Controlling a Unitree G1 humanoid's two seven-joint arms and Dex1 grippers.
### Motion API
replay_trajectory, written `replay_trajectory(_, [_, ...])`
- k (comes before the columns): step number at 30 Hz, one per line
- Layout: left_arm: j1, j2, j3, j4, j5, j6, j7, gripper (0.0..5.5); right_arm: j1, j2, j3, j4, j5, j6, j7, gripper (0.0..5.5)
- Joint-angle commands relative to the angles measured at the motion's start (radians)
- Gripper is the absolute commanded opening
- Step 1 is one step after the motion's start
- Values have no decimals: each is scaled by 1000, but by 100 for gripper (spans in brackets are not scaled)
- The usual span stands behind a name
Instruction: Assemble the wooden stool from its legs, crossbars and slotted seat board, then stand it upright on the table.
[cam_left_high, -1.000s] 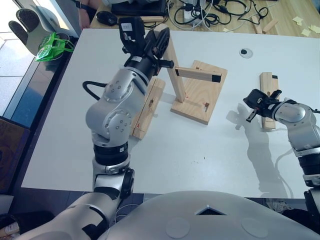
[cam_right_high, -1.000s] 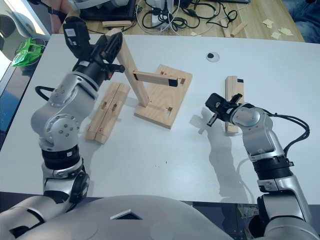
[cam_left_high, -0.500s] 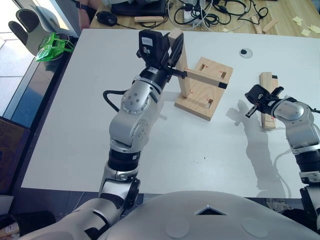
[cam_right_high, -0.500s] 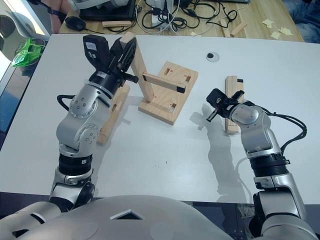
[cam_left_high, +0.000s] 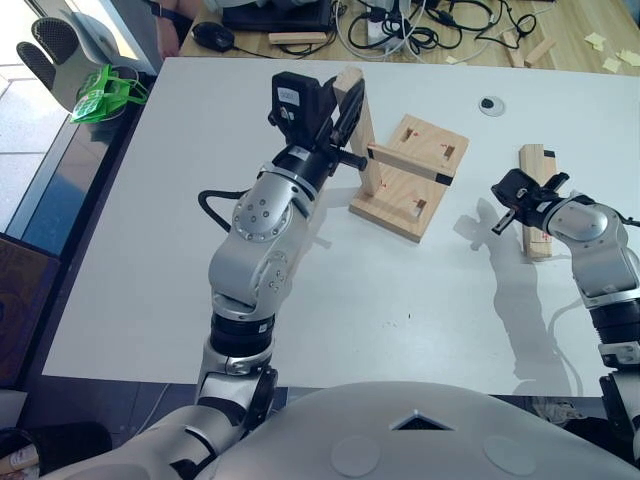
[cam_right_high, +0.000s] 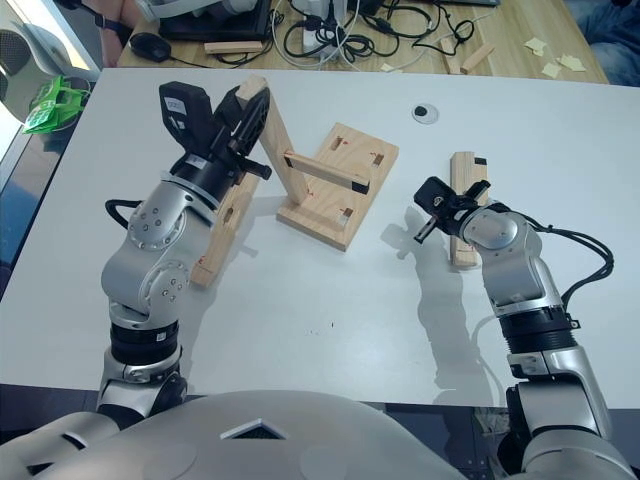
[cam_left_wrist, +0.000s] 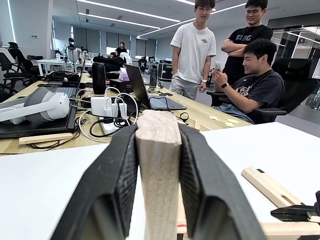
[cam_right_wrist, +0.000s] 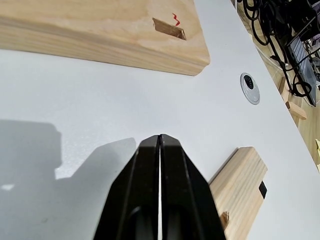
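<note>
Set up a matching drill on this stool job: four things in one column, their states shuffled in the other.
1. left gripper
2. right gripper
3. slotted wooden seat board
4. loose wooden bar

A. flat on the white table, beside the right gripper
B. shut, holding nothing
C. shut on the standing wooden leg
D. flat, carrying that leg

Pairs: 1-C, 2-B, 3-D, 4-A

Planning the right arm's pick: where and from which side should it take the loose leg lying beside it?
Grip the loose leg mid-length from above, closing across its narrow width, though it lies flat on the table with a black-ended crossbar against one long side. The right end effector is shut and likely must open first.
</note>
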Motion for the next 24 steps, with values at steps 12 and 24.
replay_trajectory(12, [18,9,5,-30,84,-121,-51,274,-16,17,-9,11,-3,-13,-7,0])
replay_trajectory(24, [-128,426,313,227,89,373,-141,336,38,33,-47,-19,-6,-5,-51,0])
